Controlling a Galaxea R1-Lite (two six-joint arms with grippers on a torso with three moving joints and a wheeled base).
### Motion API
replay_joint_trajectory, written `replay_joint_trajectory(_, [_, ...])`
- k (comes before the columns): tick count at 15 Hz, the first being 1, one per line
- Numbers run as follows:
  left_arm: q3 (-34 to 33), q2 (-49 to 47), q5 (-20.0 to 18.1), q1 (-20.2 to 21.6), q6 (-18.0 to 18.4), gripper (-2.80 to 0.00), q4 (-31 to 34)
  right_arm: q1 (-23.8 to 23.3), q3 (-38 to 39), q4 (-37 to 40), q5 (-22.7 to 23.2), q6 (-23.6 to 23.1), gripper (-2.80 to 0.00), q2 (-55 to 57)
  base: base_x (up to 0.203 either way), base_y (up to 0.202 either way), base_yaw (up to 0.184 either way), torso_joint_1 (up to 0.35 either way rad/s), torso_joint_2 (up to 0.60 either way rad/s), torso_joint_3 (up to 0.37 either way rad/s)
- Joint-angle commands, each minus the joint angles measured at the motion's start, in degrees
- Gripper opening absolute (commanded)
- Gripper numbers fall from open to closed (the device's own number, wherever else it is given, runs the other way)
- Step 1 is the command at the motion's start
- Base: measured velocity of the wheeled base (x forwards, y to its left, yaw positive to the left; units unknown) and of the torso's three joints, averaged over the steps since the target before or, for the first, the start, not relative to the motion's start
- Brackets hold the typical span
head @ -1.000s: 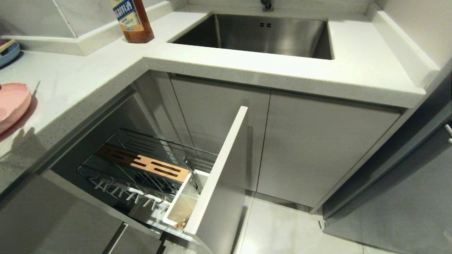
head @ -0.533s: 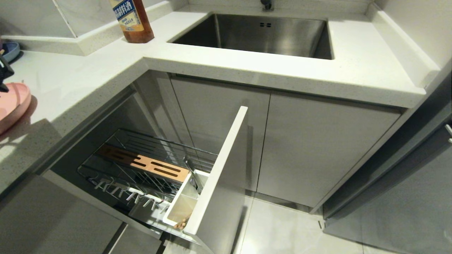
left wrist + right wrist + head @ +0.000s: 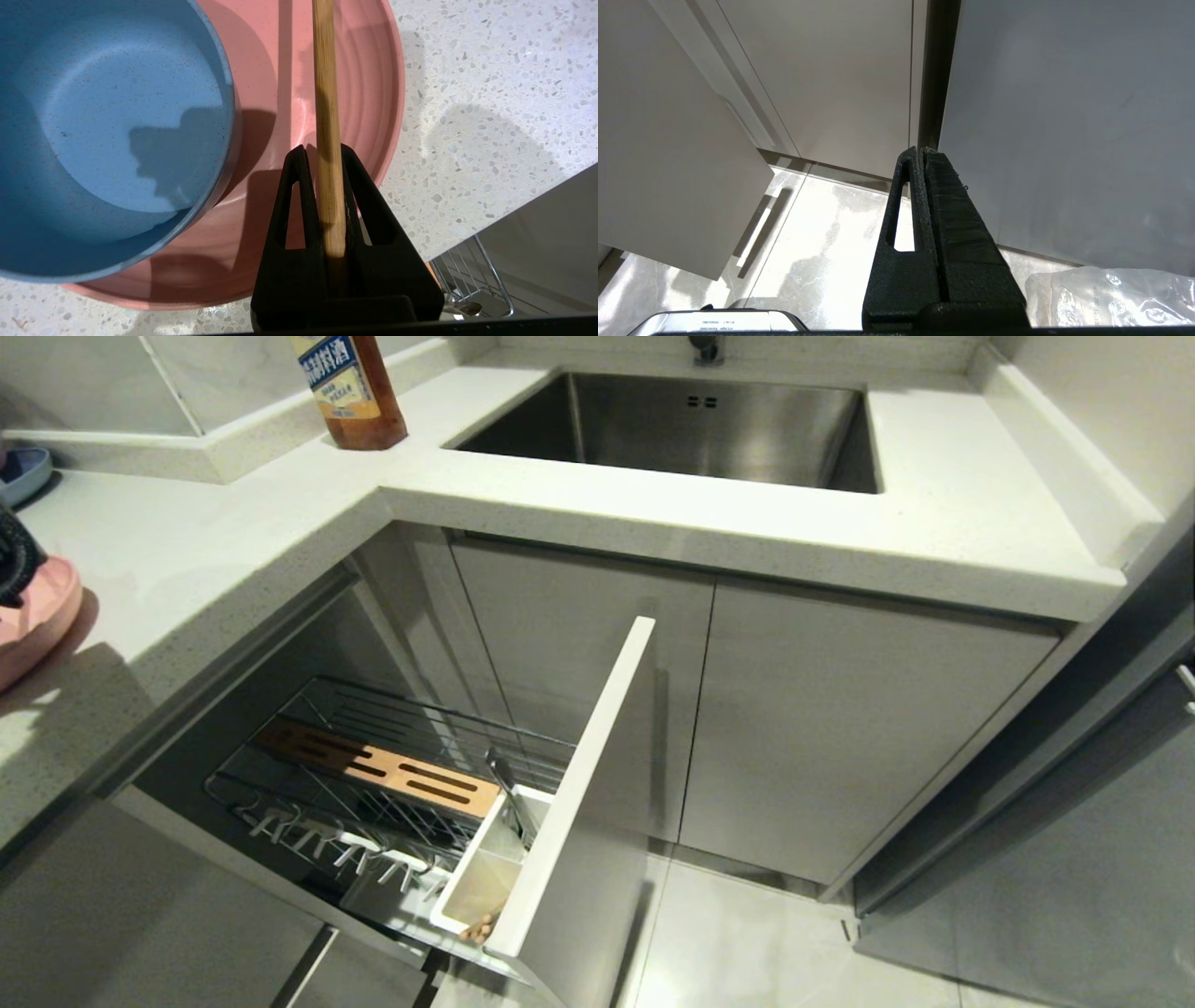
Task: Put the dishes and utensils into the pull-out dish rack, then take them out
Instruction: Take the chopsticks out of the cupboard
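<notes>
My left gripper (image 3: 324, 149) is shut on a light wooden chopstick (image 3: 327, 93), which runs out past the fingertips. Below it lies the pale-pink plate (image 3: 369, 84) with the light-blue bowl (image 3: 107, 130) standing on it. In the head view that gripper (image 3: 14, 565) shows only at the far left edge, over the pink plate (image 3: 42, 616) on the counter. The pull-out dish rack (image 3: 373, 709) stands open below. Its white utensil cup (image 3: 485, 887) holds wooden chopstick ends (image 3: 481, 929) and a metal handle (image 3: 509, 793). My right gripper (image 3: 920, 151) is shut and empty, down by the floor.
A brown sauce bottle (image 3: 350, 392) stands at the counter's back, beside the steel sink (image 3: 691, 425). A blue dish (image 3: 19, 476) sits at the far left. The rack's pale front panel (image 3: 583, 784) juts out over the floor. Grey cabinet doors (image 3: 840, 709) close the right.
My left gripper has come into the head view at the left edge, over the pink plate. The wooden stick tip seen earlier by the blue dish no longer shows there.
</notes>
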State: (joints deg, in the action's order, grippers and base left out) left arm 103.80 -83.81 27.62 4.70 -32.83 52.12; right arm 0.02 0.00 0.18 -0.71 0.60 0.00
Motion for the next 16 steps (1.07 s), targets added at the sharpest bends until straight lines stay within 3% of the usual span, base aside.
replay_joint_trajectory(1, [-0.31,-0.25,-0.02,0.5,-0.22,-2.8,0.26,0.06,0.15,-0.01,0.0,0.02,-2.8,0.0,0.0,0.0,0.0,0.0,0.0,0.0])
replay_joint_trajectory(7, [-3.6,-0.6,-0.02,1.13,-2.54,-2.8,-2.21,0.06,0.09,-0.01,0.0,-0.03,-2.8,0.0,0.0,0.0,0.0,0.0,0.0,0.0])
replay_joint_trajectory(11, [-7.19,0.13,0.07,2.08,-2.68,-2.8,-6.37,-0.02,0.09,-0.01,0.0,0.01,-2.8,0.0,0.0,0.0,0.0,0.0,0.0,0.0])
replay_joint_trajectory(16, [-7.47,0.49,0.07,2.68,-2.68,-2.8,-6.68,0.06,0.09,-0.01,0.0,-0.07,-2.8,0.0,0.0,0.0,0.0,0.0,0.0,0.0])
